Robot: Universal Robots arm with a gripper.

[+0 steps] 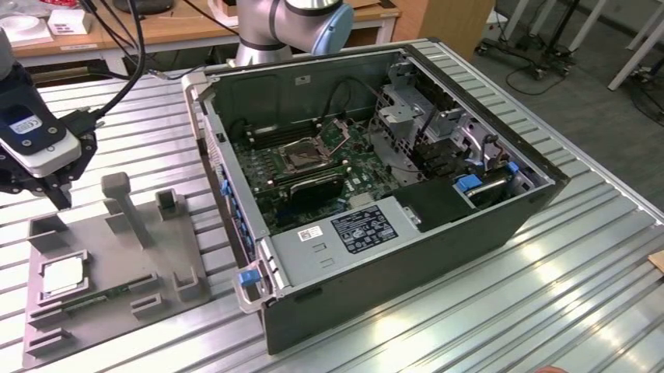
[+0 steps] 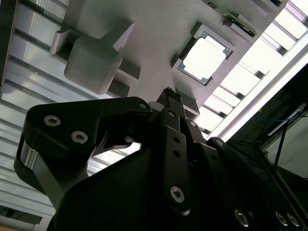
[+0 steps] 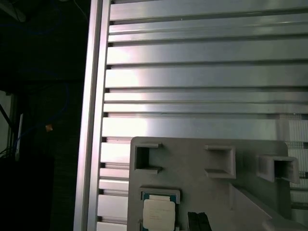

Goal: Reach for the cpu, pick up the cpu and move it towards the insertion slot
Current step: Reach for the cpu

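The cpu [image 1: 62,277], a pale silver square chip, lies flat in a recess of the grey fixture plate [image 1: 155,260] at the exterior view's left. It also shows in both wrist views, cpu [image 2: 204,58] and cpu [image 3: 159,215]. My gripper [image 1: 57,198] hangs above the plate's far corner, a short way from the chip, its black fingers drawn together with nothing between them. The fingertips [image 2: 168,92] point almost straight down, and hang well above the table. The insertion slot [image 1: 308,155], a metal-framed socket, is on the green board inside the open computer case [image 1: 415,256].
A green memory stick [image 1: 99,299] lies in the plate near the chip. Grey posts [image 1: 123,206] and blocks [image 1: 168,203] rise from the plate close to my gripper. The slatted metal table [image 1: 581,295] carries everything. The arm's base [image 1: 285,31] stands behind the case.
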